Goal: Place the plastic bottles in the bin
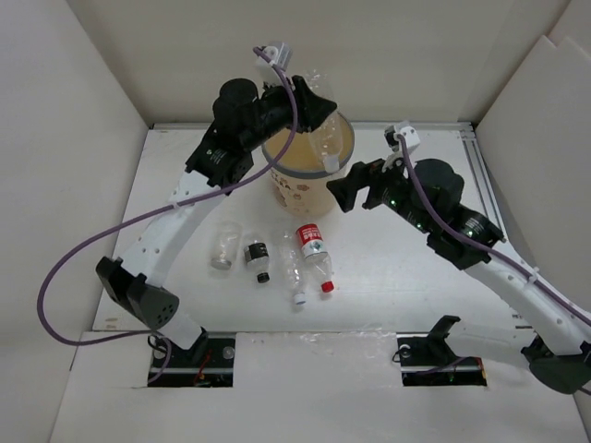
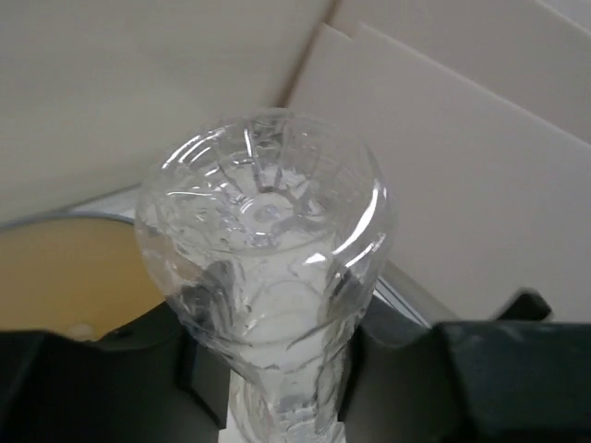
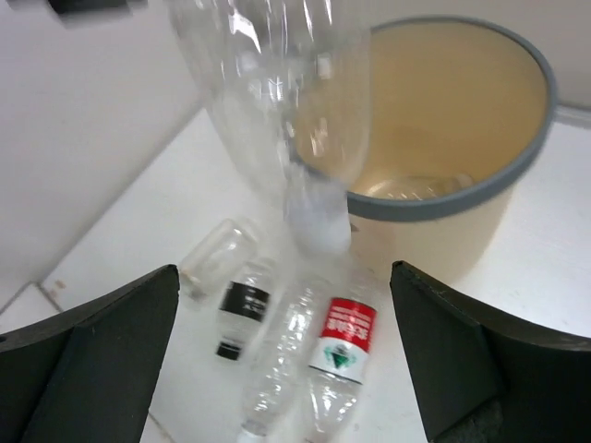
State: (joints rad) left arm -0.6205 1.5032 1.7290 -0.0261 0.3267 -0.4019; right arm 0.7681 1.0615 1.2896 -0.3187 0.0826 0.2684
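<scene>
The worktop (image 1: 416,295) carries the bin (image 1: 300,189) near the middle of its far edge, and a loose bottle (image 3: 406,187) already lies at the bin's bottom. The left claw (image 2: 286,369) reaches over the opening, clamped on a held bottle (image 2: 268,231) that hangs base up and cap down. The right claw (image 3: 283,270) sits just beside the bin with its fingers wide apart and nothing between them.

Between the bin and the near edge lie four more:
- a capless bottle (image 1: 224,247)
- a black-labelled bottle (image 1: 257,257)
- a plain bottle (image 1: 293,269)
- a red-labelled bottle (image 1: 312,245)

The cap looks close to the rim on the right arm's side. The drop would go best if the left claw moves toward the middle of the opening, lowers a little, then opens. The right claw should stay off the bin wall.
</scene>
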